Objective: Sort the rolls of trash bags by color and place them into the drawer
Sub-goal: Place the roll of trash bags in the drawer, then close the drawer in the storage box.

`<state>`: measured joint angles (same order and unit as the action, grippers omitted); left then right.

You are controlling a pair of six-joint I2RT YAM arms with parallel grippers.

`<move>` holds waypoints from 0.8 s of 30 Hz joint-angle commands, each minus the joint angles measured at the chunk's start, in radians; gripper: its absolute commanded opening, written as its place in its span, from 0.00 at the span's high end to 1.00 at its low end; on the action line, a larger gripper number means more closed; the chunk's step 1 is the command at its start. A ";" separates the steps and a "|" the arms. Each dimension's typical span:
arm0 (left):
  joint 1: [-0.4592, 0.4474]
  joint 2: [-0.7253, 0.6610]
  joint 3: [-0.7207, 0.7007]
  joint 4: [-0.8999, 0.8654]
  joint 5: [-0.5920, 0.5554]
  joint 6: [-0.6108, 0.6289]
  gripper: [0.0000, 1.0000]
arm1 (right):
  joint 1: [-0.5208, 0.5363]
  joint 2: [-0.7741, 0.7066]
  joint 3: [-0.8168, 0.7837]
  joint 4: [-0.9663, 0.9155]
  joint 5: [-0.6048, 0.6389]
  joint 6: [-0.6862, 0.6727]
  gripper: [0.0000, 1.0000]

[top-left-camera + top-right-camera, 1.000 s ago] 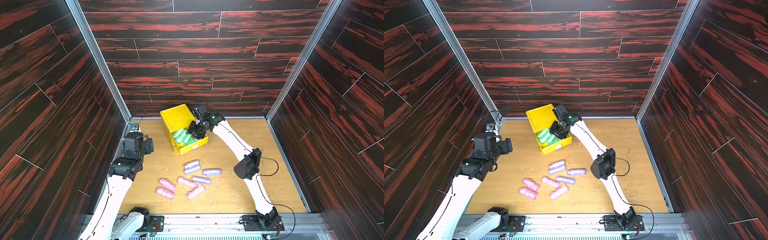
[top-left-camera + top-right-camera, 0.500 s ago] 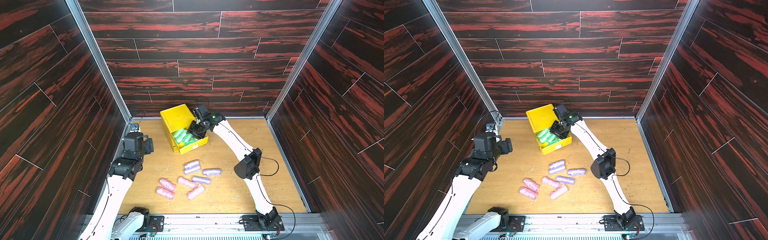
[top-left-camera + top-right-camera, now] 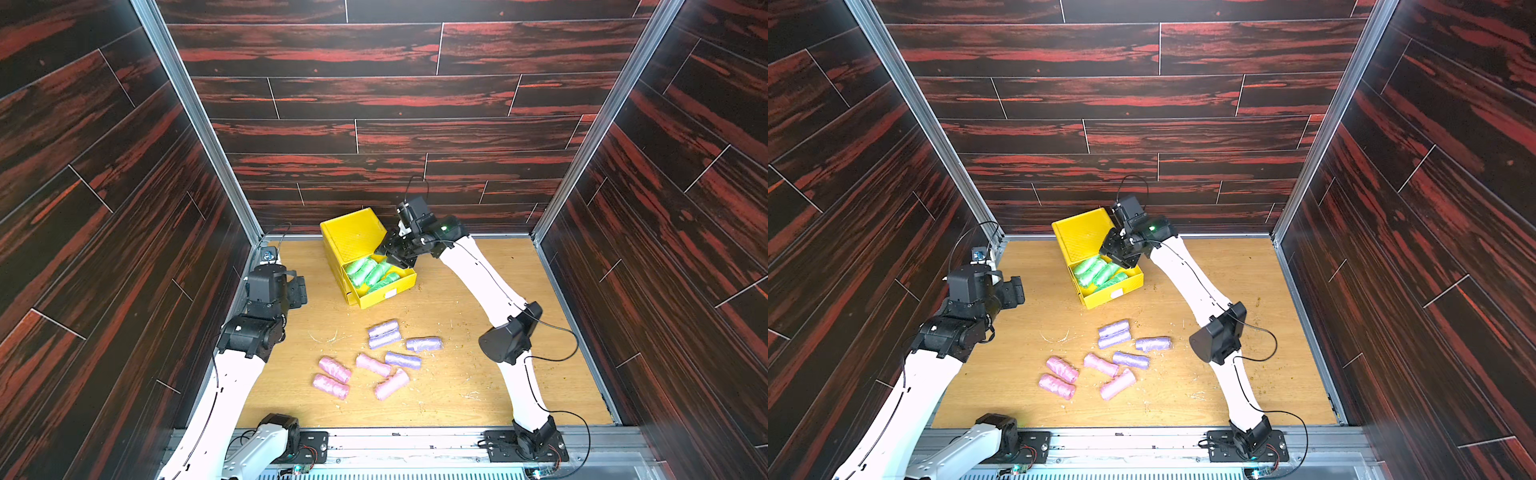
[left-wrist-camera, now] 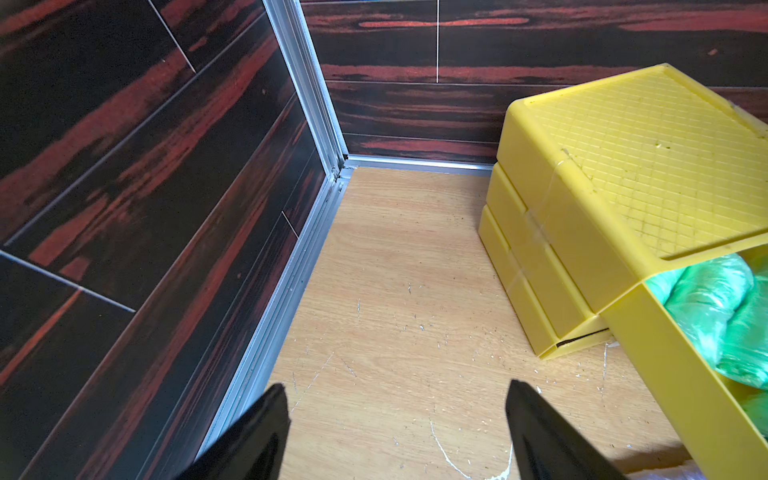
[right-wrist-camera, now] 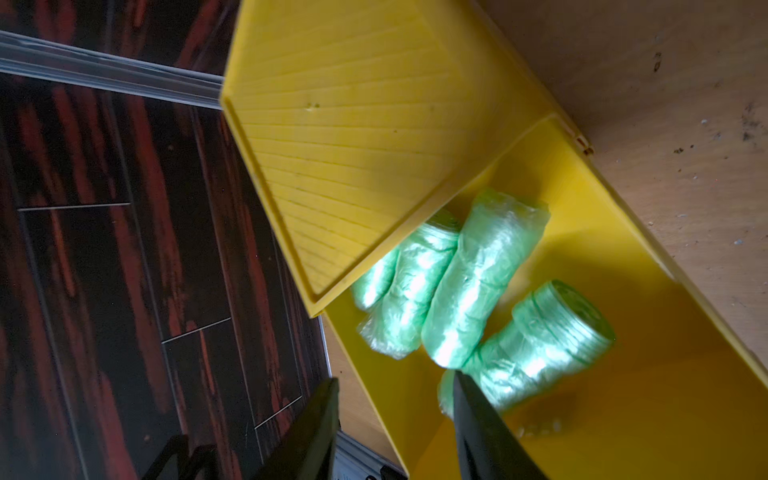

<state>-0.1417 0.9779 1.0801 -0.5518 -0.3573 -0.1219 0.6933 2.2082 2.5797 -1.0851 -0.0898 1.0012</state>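
The yellow chest (image 3: 352,236) stood at the back of the desk (image 3: 457,374), with its top drawer (image 3: 388,293) pulled out toward the front. Four green rolls (image 3: 371,272) lay side by side inside that drawer. The right pincer (image 5: 395,382) hung over the drawer by the chest's front edge, jaws apart and nothing between them. One fingertip (image 5: 467,395) sat in front of the nearest green roll, but whether it touched could not be told. The left pincer (image 4: 397,388) hovered well off to the chest's side, near the wall, jaws wide and empty. Out on the open desk lay four lavender rolls (image 3: 384,334) and four pink rolls (image 3: 334,370) in a loose group.
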 commanded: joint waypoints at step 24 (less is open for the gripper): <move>0.045 0.725 0.842 -0.223 0.261 -0.310 0.06 | 0.071 -1.075 -1.305 0.695 0.431 -0.310 0.36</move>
<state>-0.1268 1.5635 1.7782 -0.5926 -0.1764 -0.3305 0.7631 1.1156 1.2919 -0.4149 0.4034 0.6720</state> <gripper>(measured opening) 0.941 0.625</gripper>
